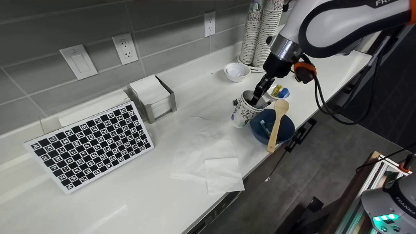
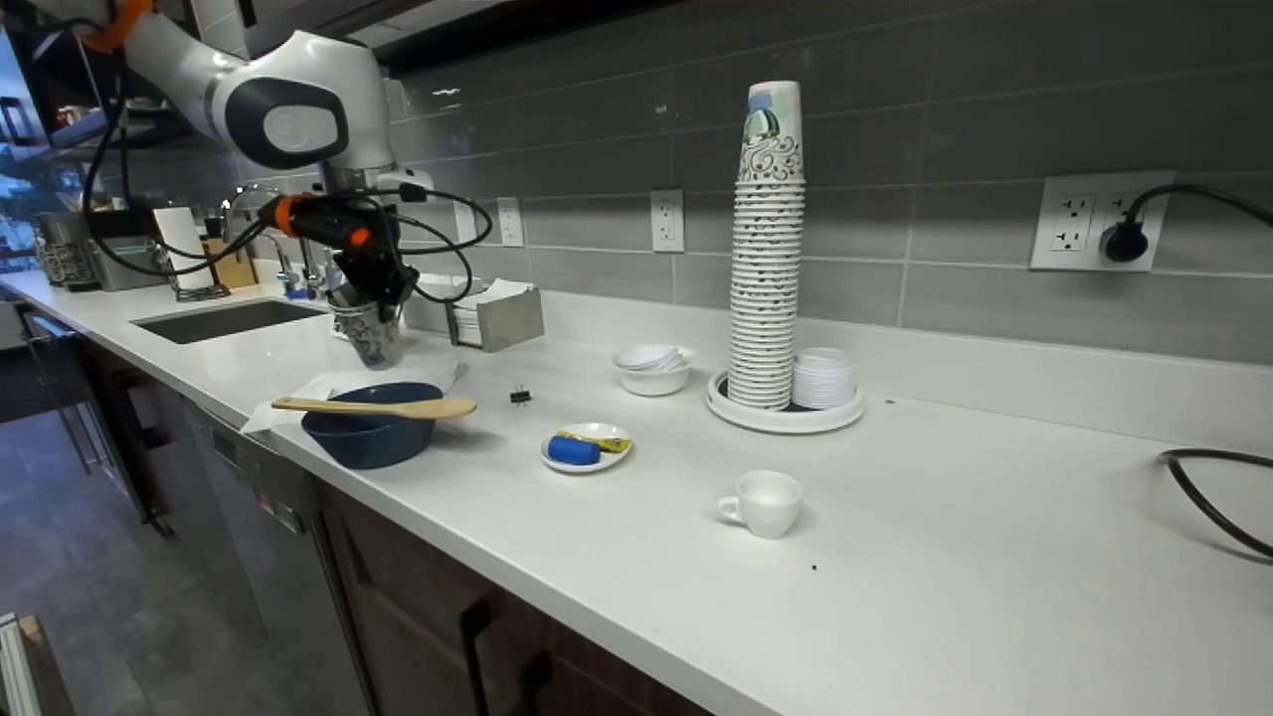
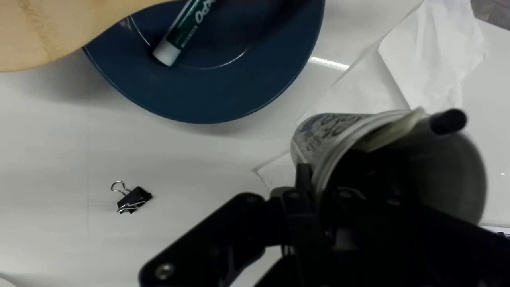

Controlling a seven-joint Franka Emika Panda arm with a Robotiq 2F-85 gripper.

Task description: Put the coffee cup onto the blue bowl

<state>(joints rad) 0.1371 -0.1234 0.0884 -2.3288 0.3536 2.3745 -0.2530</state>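
Wrist view is showing the fingers [image 3: 303, 181] pinching the wall of a patterned paper coffee cup [image 1: 243, 112], one finger sitting inside, one outside. Blue bowl [image 3: 207, 95] is lying up and left of the fingers there, near the cup; in both exterior views it is sitting lower than the fingertips, so the next move is probably calling for a short sideways carry, then a release. Cup's long axis is tilting, mouth toward the fingers, base pointing away. Wooden spoon [image 1: 276, 128] is crossing the bowl's rim below the fingers, marker [image 3: 185, 30] lying inside; either could be blocking a flat seat. Gripper [image 1: 256, 97] is slanting down into the cup, Franka arm [image 1: 338, 26] bending above; the base is hanging clear of the counter [image 1: 156, 182].
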